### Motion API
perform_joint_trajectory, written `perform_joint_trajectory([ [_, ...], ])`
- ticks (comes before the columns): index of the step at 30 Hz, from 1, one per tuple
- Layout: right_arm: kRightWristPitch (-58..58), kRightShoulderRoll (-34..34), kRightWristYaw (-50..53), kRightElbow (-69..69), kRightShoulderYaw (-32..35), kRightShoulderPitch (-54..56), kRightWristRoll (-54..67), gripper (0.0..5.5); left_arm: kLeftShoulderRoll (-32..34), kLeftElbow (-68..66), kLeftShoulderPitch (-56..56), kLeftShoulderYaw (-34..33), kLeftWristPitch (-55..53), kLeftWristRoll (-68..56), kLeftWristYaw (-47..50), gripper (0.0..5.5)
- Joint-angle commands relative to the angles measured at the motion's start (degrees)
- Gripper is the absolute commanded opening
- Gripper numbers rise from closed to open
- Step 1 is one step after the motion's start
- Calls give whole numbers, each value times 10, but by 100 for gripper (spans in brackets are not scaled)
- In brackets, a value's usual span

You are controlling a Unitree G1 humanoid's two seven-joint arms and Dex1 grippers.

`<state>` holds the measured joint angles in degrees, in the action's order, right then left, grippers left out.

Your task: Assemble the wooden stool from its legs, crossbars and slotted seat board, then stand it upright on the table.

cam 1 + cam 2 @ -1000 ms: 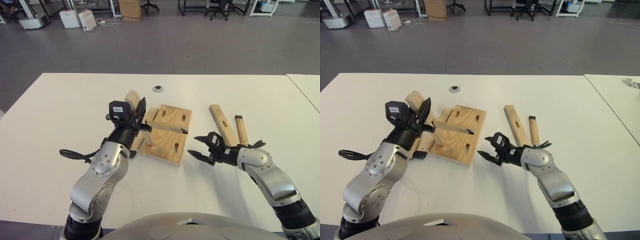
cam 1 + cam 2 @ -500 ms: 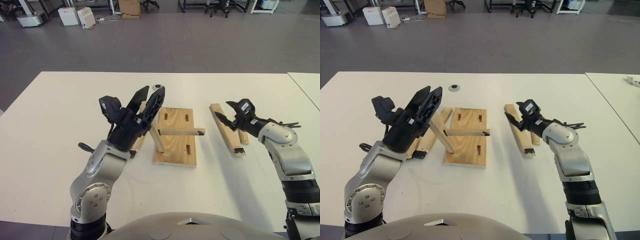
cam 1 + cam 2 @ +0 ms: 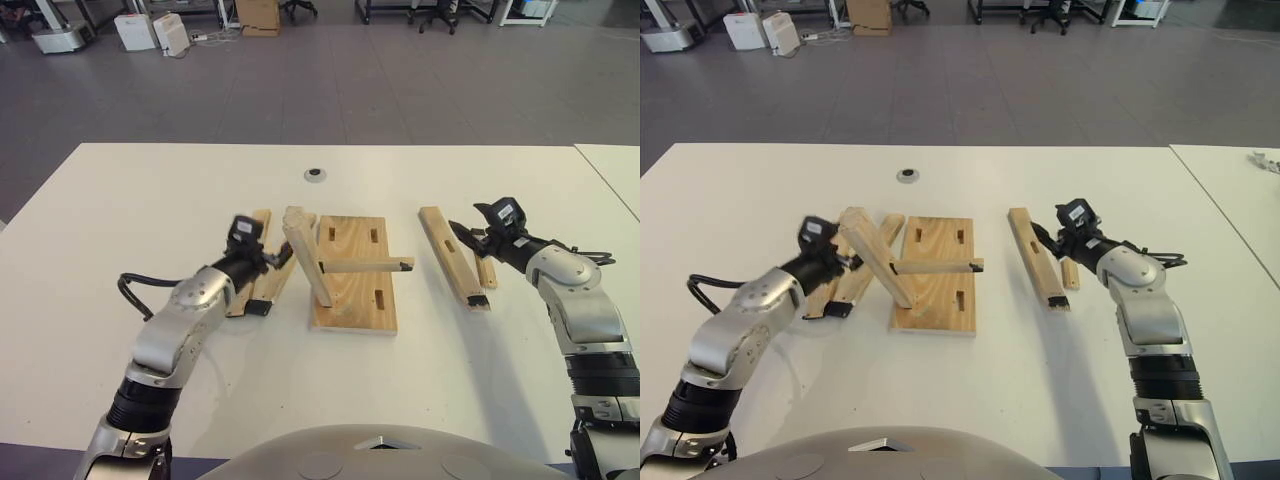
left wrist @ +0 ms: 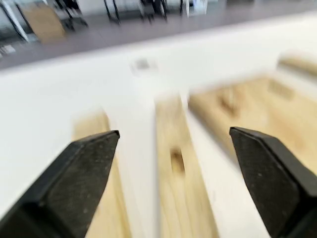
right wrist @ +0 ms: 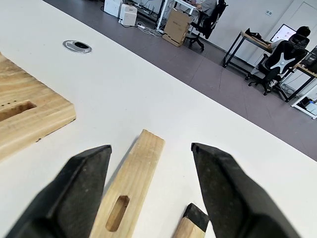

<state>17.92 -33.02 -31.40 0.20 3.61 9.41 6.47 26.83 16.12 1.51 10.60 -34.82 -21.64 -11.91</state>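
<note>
Both jaws parted, above loose legs [image 3: 447, 255], seat board [image 3: 350, 312] between

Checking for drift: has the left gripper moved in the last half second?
Yes. The left gripper has dropped away from the table's round grommet, toward the robot, to the loose legs left of the seat board.

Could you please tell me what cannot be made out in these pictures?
- Left wrist view: motion blur; the wooden pieces under the left hand cannot be told apart.
- Head views: the tilted leg hides its own foot, so whether it sits in a seat board slot is unclear.
- Right wrist view: the short crossbar near the right hand is cut off by the picture's edge.
</note>
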Motion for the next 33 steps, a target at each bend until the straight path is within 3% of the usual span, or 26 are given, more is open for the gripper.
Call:
perform_joint_trajectory([
  [1,-4,4,-4,12,-11,13,-6,302,1,-7,-3,12,-40,15,-20,382],
  [7,-1,13,-7,10,-23,17,-3,302,0,1,-1,16,-63,62,-17,260],
  [10,27,42,-17,0,5,50,60,302,-29,-2,27,-26,-16,82,18,211],
  [12,81,84,-22,-8,49,118,164,302,-70,24,87,-78,34,44,18,210],
  [14,137,120,-16,2,85,194,256,302,-88,32,140,-86,73,23,-17,210],
  [20,229,241,61,108,156,395,435,302,-63,-63,242,-90,207,33,-151,210],
  [29,279,286,127,148,189,447,521,302,-65,-86,264,-66,263,35,-239,210],
  [33,300,276,125,116,179,428,534,258,-65,-102,275,-71,273,39,-242,210],
])
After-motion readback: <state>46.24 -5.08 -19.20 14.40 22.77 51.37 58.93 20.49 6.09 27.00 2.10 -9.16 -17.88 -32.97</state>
